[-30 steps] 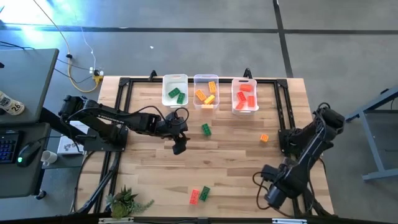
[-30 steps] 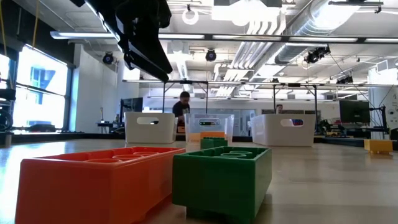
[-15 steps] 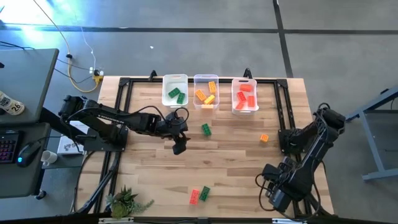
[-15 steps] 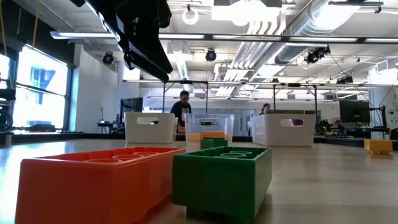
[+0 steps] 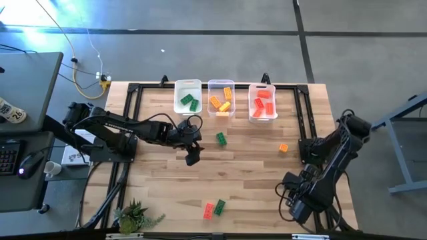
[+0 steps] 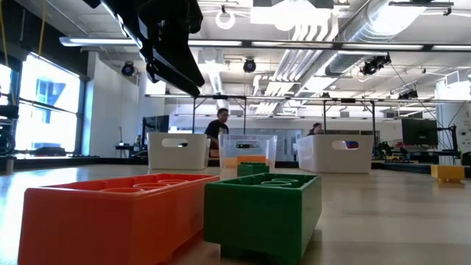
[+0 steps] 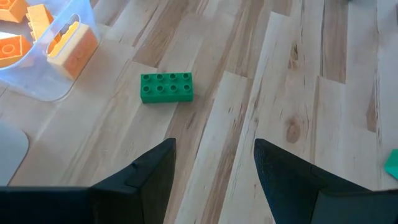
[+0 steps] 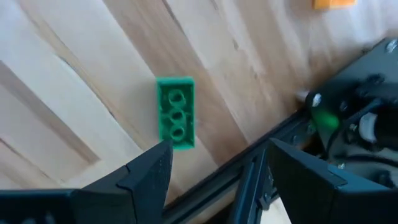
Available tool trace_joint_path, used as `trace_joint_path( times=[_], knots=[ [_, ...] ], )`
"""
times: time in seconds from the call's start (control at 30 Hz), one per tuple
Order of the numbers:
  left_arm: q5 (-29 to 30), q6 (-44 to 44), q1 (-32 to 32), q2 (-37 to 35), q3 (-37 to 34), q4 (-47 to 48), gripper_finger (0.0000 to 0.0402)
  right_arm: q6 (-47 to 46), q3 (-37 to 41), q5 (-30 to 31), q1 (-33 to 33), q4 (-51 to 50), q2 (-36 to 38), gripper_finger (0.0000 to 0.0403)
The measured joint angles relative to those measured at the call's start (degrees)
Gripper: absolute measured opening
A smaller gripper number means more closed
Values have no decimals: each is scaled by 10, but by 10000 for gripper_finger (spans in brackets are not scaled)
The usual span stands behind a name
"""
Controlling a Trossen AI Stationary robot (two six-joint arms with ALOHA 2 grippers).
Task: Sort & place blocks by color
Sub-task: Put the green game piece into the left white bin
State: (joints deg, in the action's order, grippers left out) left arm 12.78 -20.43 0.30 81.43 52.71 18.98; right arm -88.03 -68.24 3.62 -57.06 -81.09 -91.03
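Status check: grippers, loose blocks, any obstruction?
Left gripper open, empty, near loose green block. Right gripper open, empty, table's edge. Nothing between.

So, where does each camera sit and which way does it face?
High view: above the table, facing down; both arms show, left gripper mid-table, right gripper front right.
Low view: at table height, facing the bins; left gripper hangs above.
Left wrist view: on left arm, facing down at a green block; open fingers show.
Right wrist view: on right arm, facing down at a second green block; open fingers show.
Shared: high view shows the first green block too.
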Motion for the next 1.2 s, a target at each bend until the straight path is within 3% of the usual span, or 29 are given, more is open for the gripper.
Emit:
trace_joint_path(
  times=[0.1, 0.53, 0.77, 1.2],
  knots=[
    [-1, 0, 0, 0, 0, 0, 207, 3, 42, -36, -1, 34, 15, 249],
    [-2, -6, 0, 0, 0, 0, 207, -5, 196, -50, 2, 248, 123, 238],
    [-2, -6, 0, 0, 0, 0, 207, -6, 268, -87, 12, 363, 135, 238],
    [-1, -6, 0, 0, 0, 0, 207, -20, 298, -80, 12, 377, 123, 238]
  ],
)
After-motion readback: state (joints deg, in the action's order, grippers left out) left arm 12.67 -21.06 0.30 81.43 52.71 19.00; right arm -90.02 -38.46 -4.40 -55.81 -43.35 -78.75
